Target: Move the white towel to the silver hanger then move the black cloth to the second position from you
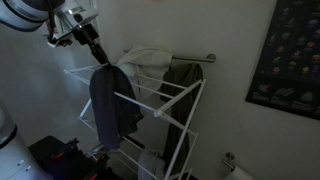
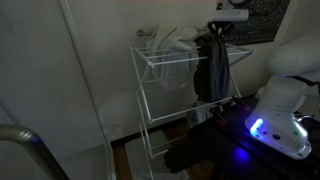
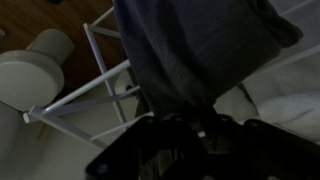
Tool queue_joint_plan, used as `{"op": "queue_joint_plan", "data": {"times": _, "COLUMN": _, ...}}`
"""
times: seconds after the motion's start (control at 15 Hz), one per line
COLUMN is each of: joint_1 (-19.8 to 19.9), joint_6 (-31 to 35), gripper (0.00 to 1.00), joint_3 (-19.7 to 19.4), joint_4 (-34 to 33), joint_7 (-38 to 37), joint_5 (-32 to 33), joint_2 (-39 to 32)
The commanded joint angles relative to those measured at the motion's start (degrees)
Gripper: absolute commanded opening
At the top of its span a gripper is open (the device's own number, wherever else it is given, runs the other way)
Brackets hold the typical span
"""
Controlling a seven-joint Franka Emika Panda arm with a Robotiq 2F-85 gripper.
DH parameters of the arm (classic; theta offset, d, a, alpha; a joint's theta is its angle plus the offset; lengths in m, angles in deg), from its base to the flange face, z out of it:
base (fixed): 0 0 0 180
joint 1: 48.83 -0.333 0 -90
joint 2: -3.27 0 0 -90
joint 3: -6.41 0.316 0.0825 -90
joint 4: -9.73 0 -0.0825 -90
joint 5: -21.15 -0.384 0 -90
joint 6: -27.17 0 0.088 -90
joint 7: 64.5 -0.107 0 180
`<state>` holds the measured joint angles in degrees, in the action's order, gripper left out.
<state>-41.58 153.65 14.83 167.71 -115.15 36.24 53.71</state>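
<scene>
In the wrist view the gripper is a dark mass at the bottom edge, and the black cloth runs from between its fingers up over most of the picture. The jaws are closed on the gathered top of that cloth. Beside it the white wire rack crosses the view, with a pale round shape on the wooden floor beyond; I cannot tell what that shape is.

In both exterior views the gripper is held above the end of the rack nearest the robot. The black cloth hangs limp and straight down from it, alongside the upper wires of the rack. Whether it touches them is unclear.

Farther back, at the wall, the white towel lies bunched over the silver hanger, covering the rod towards its left end. The right-hand stretch and its round end mount are bare. A dark olive-green cloth hangs just beside the towel, below the rod and behind the rack

Farthest off in an exterior view, a dark poster hangs on the wall
</scene>
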Motion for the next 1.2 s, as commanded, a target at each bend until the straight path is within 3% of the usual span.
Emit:
{"op": "queue_joint_plan", "data": {"times": 0.0, "joint_1": -1.47, "joint_6": -1.8, "gripper": 0.03, "joint_3": 2.96, "joint_4": -4.35, "joint_7": 2.36, "joint_5": -1.94, "joint_2": 4.3}}
{"op": "queue_joint_plan", "data": {"times": 0.4, "joint_1": -1.47, "joint_6": -0.52, "gripper": 0.03, "joint_3": 6.31, "joint_4": -15.96, "joint_7": 4.11, "joint_5": -2.14, "joint_2": 1.73}}
{"op": "queue_joint_plan", "data": {"times": 1.13, "joint_1": -0.87, "joint_6": -1.12, "gripper": 0.03, "joint_3": 12.9, "joint_4": -37.57, "joint_7": 2.98, "joint_5": -0.27, "joint_2": -11.4}}
